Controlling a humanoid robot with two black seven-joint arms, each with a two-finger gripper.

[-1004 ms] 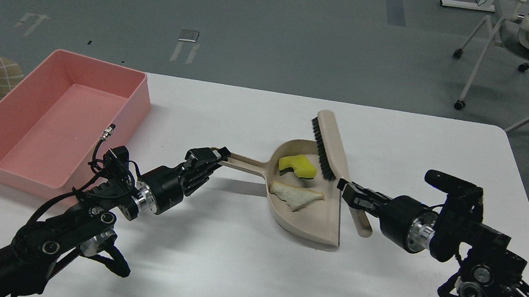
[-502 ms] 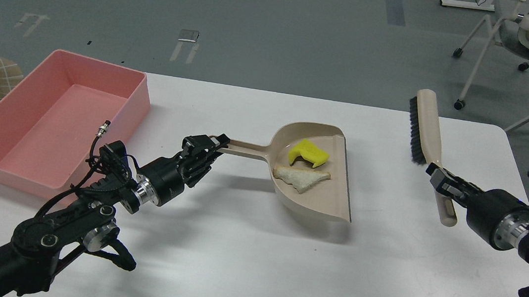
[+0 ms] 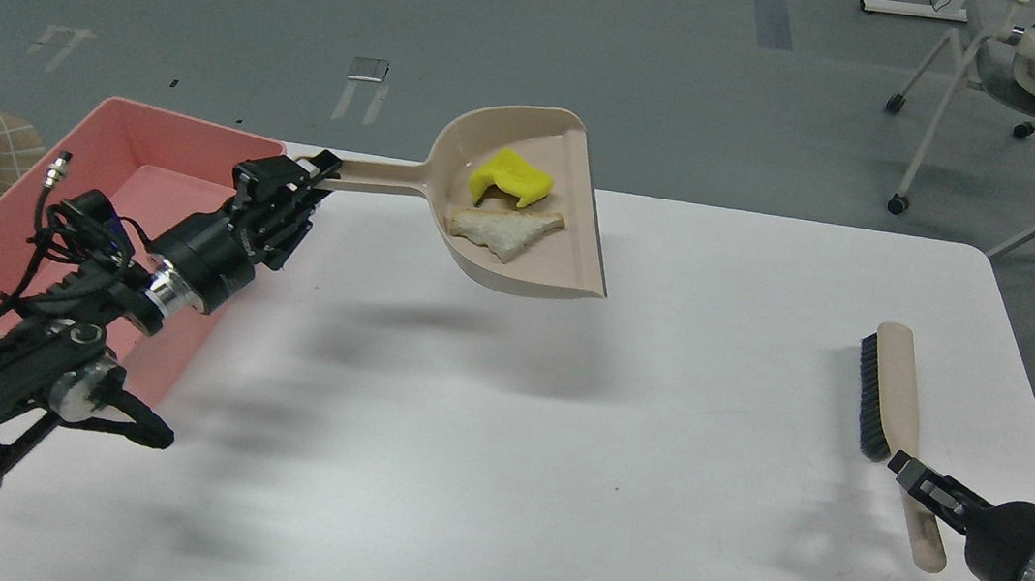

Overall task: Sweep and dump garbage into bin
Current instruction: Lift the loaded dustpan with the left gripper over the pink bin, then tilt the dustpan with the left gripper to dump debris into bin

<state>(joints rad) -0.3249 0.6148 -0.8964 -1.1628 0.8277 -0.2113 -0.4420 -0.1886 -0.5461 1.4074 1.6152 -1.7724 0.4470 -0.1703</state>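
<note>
The yellow sponge chunk (image 3: 511,177) and bread slice (image 3: 505,229) have risen with the dustpan (image 3: 522,252) (now airborne near the surface's (image 3: 496,483) far edge) toward the pink bin (image 3: 17,234), the left pincer (image 3: 291,187) clamping its handle, while the right pincer (image 3: 919,483), gripping the brush (image 3: 891,392), has withdrawn to the right edge.

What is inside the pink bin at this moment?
The bin shows only bare pink floor where visible. The left gripper and its arm cover the near right part, so that area cannot be checked. The sponge chunk and bread slice lie in the raised dustpan.
</note>
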